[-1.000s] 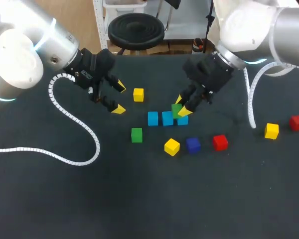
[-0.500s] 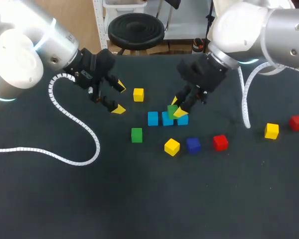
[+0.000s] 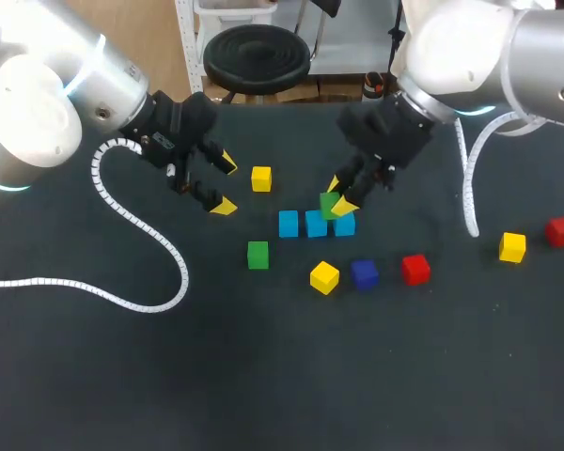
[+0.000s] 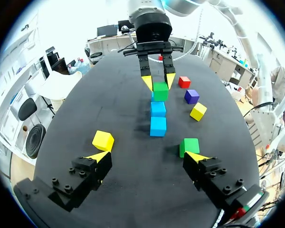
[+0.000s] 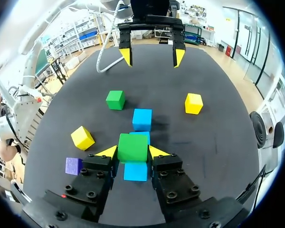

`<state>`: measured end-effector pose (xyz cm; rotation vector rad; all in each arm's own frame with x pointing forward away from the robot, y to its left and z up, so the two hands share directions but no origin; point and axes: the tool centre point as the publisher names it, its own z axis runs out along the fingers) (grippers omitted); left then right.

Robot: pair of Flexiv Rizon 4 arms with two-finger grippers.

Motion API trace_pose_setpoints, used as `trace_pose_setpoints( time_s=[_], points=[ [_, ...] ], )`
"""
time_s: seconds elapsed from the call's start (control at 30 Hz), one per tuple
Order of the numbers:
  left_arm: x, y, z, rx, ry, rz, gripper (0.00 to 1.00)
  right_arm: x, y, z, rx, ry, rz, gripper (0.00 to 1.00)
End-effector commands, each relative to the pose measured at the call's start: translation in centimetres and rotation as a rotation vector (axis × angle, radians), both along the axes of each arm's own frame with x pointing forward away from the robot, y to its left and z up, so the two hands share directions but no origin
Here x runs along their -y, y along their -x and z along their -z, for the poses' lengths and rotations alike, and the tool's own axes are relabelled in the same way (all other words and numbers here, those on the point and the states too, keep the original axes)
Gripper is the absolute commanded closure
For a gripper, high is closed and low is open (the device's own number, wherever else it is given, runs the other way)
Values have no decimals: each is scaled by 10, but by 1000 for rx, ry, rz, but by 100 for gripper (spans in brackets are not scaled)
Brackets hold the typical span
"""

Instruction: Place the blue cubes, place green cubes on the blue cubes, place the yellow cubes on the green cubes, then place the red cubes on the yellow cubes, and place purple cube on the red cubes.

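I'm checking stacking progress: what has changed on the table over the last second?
The right hand, shut on a small green cube throughout, slid slightly leftward over the row of three blue cubes, then eased back a touch. Nothing was let go. The open left hand and the other loose cubes stayed put.

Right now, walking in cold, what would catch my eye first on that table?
The right arm's jaws pinch a green cube over a row of three blue cubes mid-table. The left arm's jaws hang open beside a yellow cube, not touching it.
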<state>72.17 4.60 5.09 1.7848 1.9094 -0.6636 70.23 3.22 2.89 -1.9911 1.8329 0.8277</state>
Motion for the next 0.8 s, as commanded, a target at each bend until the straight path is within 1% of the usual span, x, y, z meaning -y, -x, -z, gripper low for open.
trace_pose_setpoints(
  time_s=[0.03, 0.43, 0.8],
  points=[
    [-1, -1, 0, -1, 1, 3, 0, 2, 4, 5, 2, -7, 9, 100],
    [-1, -1, 0, -1, 1, 3, 0, 4, 1, 13, -9, -12, 16, 100],
    [-1, -1, 0, -1, 1, 3, 0, 4, -1, 4, 11, -10, 20, 100]
  ],
)
